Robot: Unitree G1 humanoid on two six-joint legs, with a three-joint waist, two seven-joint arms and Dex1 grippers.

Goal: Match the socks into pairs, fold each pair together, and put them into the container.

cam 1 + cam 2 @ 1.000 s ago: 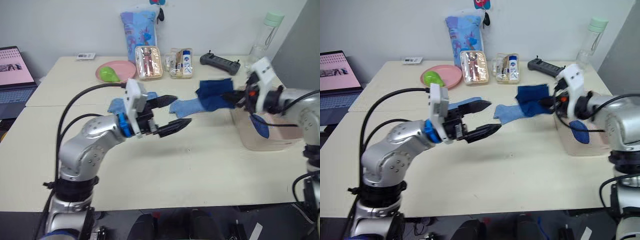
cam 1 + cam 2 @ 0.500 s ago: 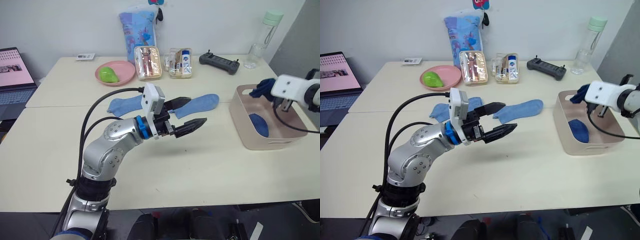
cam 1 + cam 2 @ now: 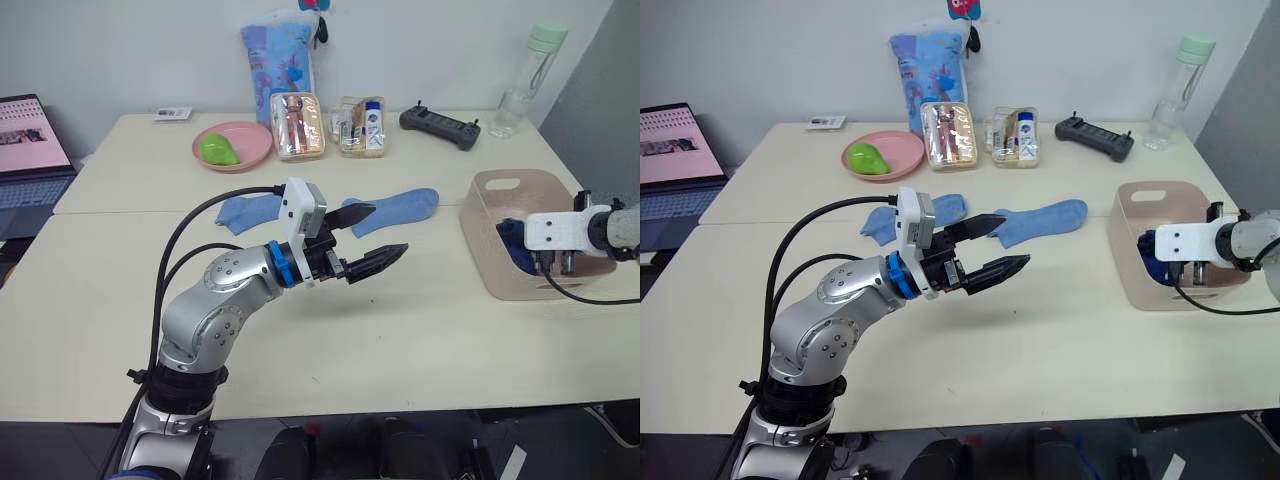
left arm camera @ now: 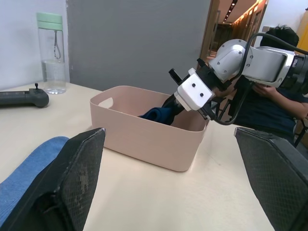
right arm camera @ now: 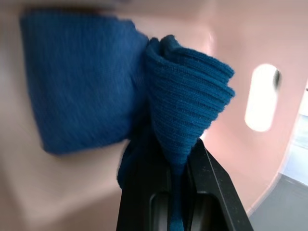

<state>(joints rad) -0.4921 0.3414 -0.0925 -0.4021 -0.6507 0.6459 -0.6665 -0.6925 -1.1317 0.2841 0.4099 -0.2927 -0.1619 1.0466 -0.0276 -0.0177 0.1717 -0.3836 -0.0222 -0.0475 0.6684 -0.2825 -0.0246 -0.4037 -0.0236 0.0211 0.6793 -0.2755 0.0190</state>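
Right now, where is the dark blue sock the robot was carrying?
The dark blue sock is inside the pink container at the table's right end, pinched by the right gripper beside another dark blue sock.

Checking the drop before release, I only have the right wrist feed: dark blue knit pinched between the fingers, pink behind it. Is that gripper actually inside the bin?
Observer: Yes. Head views show the right gripper lowered into the pink container, dark blue sock in its grip.
Operator: How many socks left on the table?
Observer: Two sky blue socks: one lies flat beyond the left gripper, the other further toward the robot's left.
Operator: Left gripper holding anything?
Observer: No. It is open and hovering above the table, with nothing between its fingers.
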